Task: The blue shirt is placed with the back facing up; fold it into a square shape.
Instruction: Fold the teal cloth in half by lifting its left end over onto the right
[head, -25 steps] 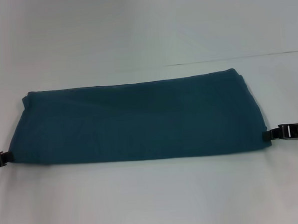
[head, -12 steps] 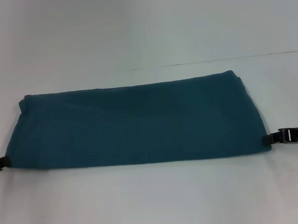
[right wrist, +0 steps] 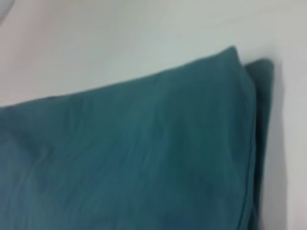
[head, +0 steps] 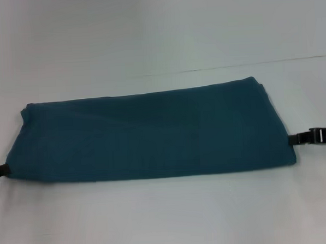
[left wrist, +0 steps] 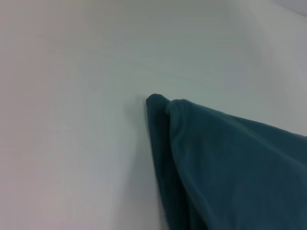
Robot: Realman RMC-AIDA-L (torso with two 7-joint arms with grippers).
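Note:
The blue shirt (head: pixel 147 134) lies flat on the white table as a long folded band, plain side up, stretching across the head view. My left gripper (head: pixel 6 169) is at the band's near left corner, mostly past the picture's edge. Touching the near right corner is my right gripper (head: pixel 293 140), low over the table. The left wrist view shows a folded corner of the shirt (left wrist: pixel 230 167) with layered edges. A doubled corner of the shirt (right wrist: pixel 134 153) fills the right wrist view. Neither wrist view shows a gripper.
The white table (head: pixel 168 214) surrounds the shirt on all sides. A thin dark seam (head: pixel 247 64) runs across the tabletop just behind the shirt.
The left gripper has risen slightly, and the shirt's near left corner has stayed about where it was. The right gripper has shifted slightly outward and away from me.

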